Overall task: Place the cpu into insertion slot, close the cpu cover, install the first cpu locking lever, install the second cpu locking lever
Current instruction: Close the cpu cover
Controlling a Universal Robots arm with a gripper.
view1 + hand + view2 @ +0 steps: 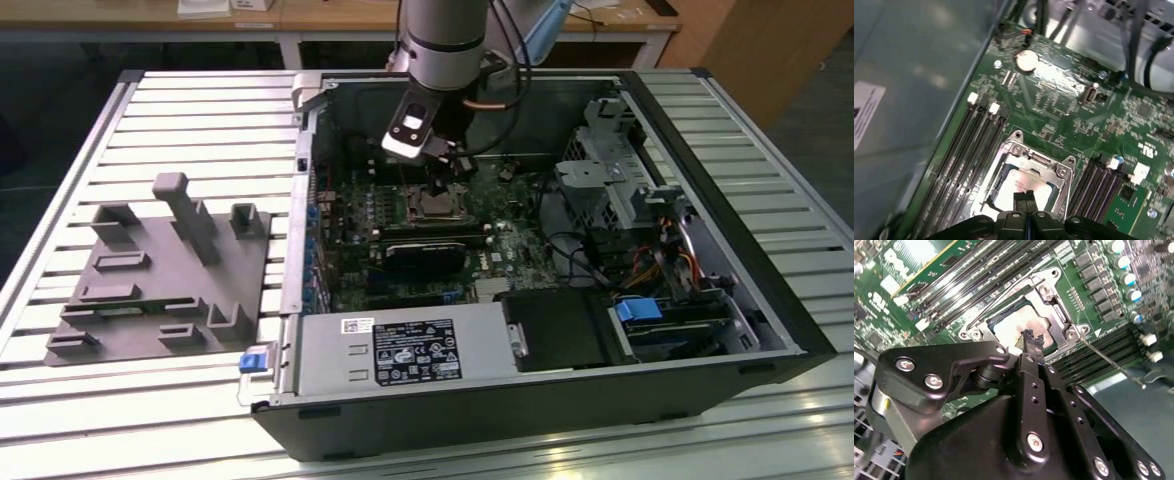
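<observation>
The open computer case (534, 415) holds the motherboard (521, 250). On it, the insertion slot (435, 206) holds the cpu (1021, 186), whose silver top shows through the cut-out of the cpu cover (1030, 156) lying flat around it. The gripper (1029, 338) hangs directly over the slot, its 2 fingers pressed together on nothing. 1 thin locking lever (1111, 361) sticks out from the slot's corner.

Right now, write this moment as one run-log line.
gripper: shut, above chip | chip: flat, inside cover | cover: down around chip
</observation>
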